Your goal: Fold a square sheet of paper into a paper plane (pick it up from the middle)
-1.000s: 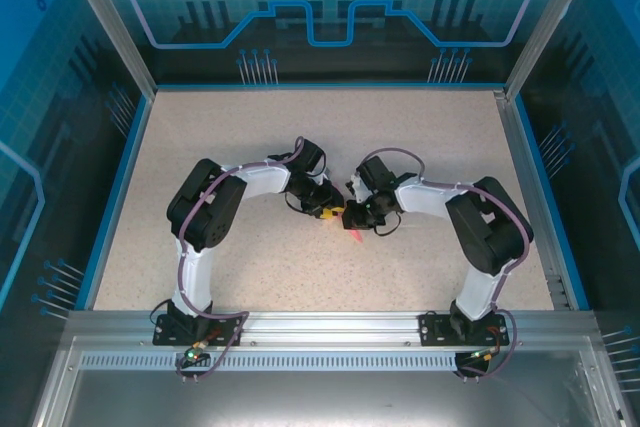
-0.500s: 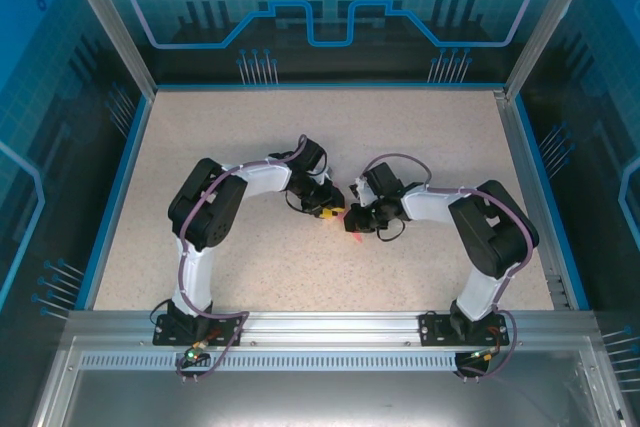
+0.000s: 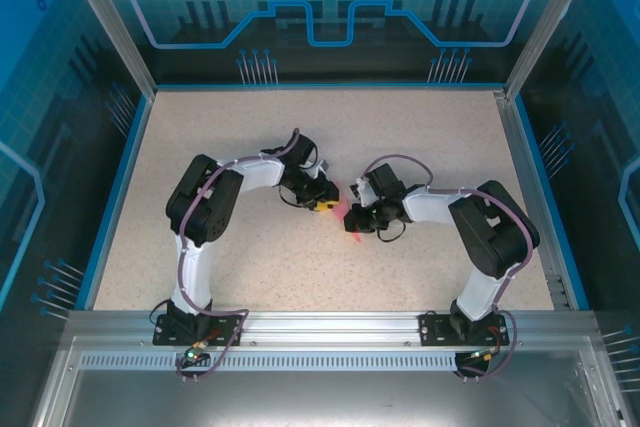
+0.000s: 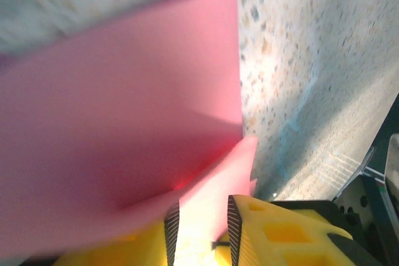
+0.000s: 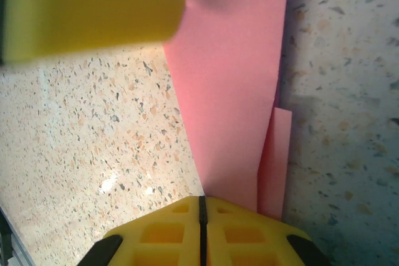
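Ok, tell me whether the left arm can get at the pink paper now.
Probably yes: a flap of the pink paper lies between the open jaws of the left gripper, nothing blocking; the right gripper pinches it too.

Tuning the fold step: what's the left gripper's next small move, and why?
Probably slide the left gripper along the paper, still part open: a raised flap of the paper sits between its open jaws, ungripped. The right gripper is shut right at the paper's edge, so the sheet likely won't slide when the left one moves.
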